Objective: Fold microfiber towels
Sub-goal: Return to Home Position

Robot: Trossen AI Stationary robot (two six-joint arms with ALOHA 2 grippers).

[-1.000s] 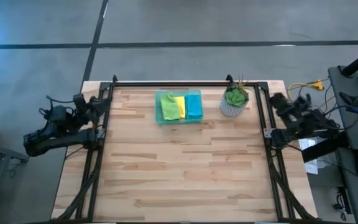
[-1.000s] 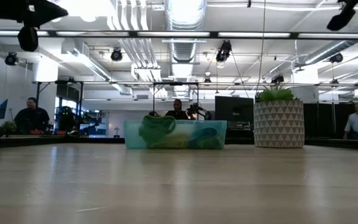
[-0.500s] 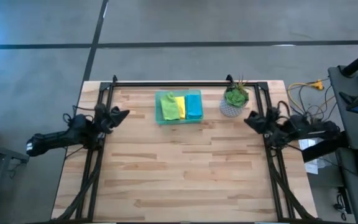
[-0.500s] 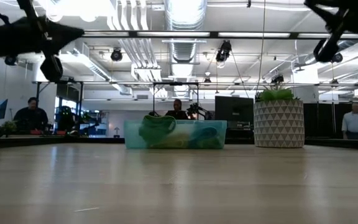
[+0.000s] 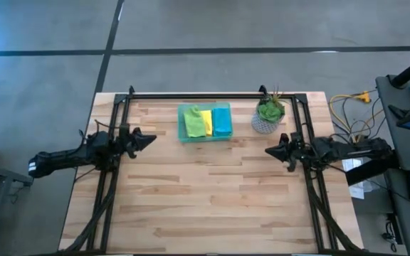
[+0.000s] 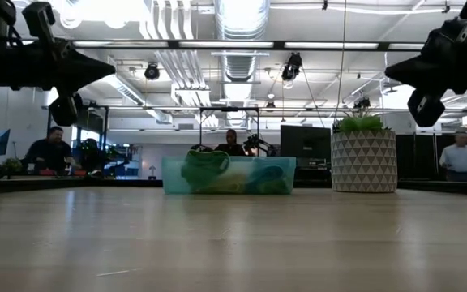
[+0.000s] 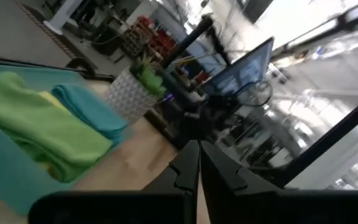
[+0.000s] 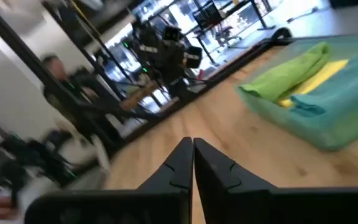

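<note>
The microfiber towels lie folded side by side in a translucent green tray [image 5: 183, 126] at the table's far middle: lime green [image 5: 196, 122], yellow [image 5: 206, 119] and teal-blue [image 5: 221, 121]. My left gripper [image 5: 151, 139] hovers shut over the table's left part, pointing level toward the right. My right gripper [image 5: 268, 151] hovers shut over the right part, pointing left. Both hang well above the wood in the low view, left gripper [image 6: 109, 70] and right gripper [image 6: 391, 71]. The left wrist view shows the green towel [image 7: 39, 124]; the right wrist view shows it as well [image 8: 288, 76].
A potted plant [image 5: 267, 117] in a patterned white pot stands right of the tray, near my right gripper. A black frame [image 5: 198, 95] runs along the table's far, left and right sides. Bare wood [image 5: 205, 192] fills the middle and near part. People sit beyond the table.
Both arms have unfolded from outside the table's side rails and swung down and inward, left toward the right, right toward the left. Their grippers have tipped to point level and stayed shut. The towels and tray have not moved.
</note>
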